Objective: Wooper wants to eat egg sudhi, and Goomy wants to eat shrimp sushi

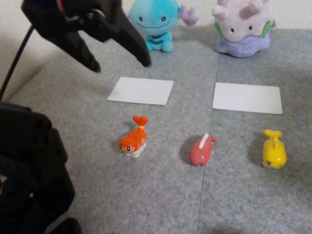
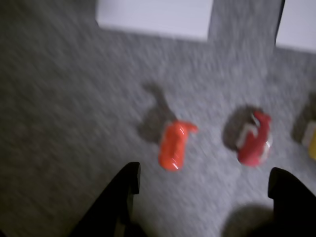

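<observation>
The shrimp sushi [image 1: 133, 138] lies on the grey carpeted surface [image 1: 161, 195], its forked tail pointing toward the white card [image 1: 141, 90] just behind it. Taking that card as the landmark: Wooper [image 1: 154, 22], the light-blue plush, sits just beyond the card's far edge, and Goomy [image 1: 243, 27], the lilac plush, sits farther to the right in the other view, behind a second white card [image 1: 247, 98]. To the right of the shrimp sushi, in front of the gap between the two cards, lies a dark pink-red figure [image 1: 202, 150], and farther right again, in front of the second card, lies the egg sudhi [image 1: 274, 149].

The black gripper [image 1: 122, 64] hangs in the air above and to the left of the first card, touching nothing. In the wrist view the gripper [image 2: 203, 185] shows its two fingers [image 2: 123, 190] spread wide with nothing between them, and the blurred shrimp sushi [image 2: 174, 145] lies just ahead of the left one, with the dark pink-red figure [image 2: 254, 138] to its right.
</observation>
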Tool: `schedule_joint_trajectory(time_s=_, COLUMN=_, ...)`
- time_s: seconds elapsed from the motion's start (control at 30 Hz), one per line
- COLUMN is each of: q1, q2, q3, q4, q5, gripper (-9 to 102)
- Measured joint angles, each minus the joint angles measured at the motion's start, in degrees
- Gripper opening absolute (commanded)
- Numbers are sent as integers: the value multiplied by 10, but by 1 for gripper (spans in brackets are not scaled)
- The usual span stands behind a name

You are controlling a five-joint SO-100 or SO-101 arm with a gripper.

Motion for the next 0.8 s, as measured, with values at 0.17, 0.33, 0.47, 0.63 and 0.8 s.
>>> schedule_joint_trajectory(time_s=0.17, q1=20, q2=0, q3=0, q4=45, q5=-74, gripper=30)
schedule_joint_trajectory(time_s=0.33, q1=21, q2=0, q3=30, q4=46, q5=-98, gripper=30)
schedule_joint_trajectory(time_s=0.47, q1=30, q2=0, q3=95, q4=1, q5=-103, gripper=30)
schedule_joint_trajectory(time_s=0.63, q1=26, q2=0, q3=165, q4=-66, q5=-98, gripper=30)
schedule_joint_trajectory(time_s=0.8, q1=63, q2=0, q3=204, q4=-119, q5=-98, gripper=30)
